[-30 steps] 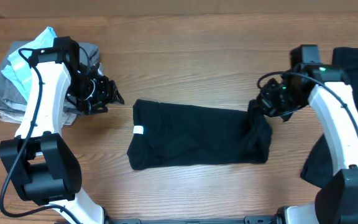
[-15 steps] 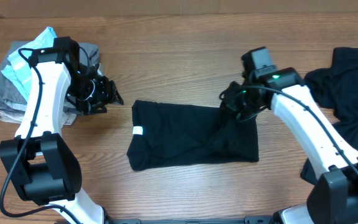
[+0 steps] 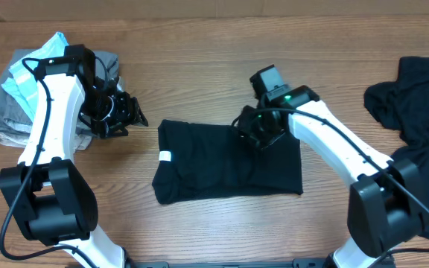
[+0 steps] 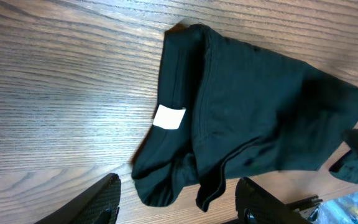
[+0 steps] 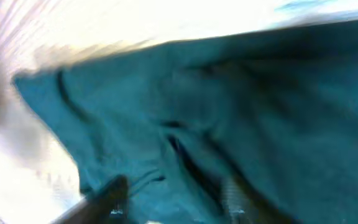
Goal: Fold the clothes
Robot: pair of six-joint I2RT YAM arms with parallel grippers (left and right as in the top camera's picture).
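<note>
Overhead view: on the wooden desk point(image 3: 214, 52) a black T-shirt point(image 3: 222, 167) lies crosswise in the middle, nearer the front edge. It is already doubled into a rough band. More black garments point(image 3: 423, 89) lie heaped against the right edge, unfolded. A grey and pale-blue pile point(image 3: 21, 82) sits in the far left corner.

The right gripper point(image 3: 255, 131) is above the shirt's far edge, towards its right end, where the cloth bunches. Its wrist camera shows only blurred dark fabric, but the jaws are apart.

The left gripper point(image 3: 134, 113) hangs just off the shirt's far left corner. Its fingers point(image 4: 101, 199) are spread, with nothing between them.

A white neck tag point(image 3: 166, 156) marks the shirt's left end.

The shirt looks light, limp and prone to creasing. It should drape and slide easily over the wood, so any layer left unpinned is likely to drag along. The best hold is probably a pinch through all layers at a corner or hem, with the other arm steadying the tag end.
</note>
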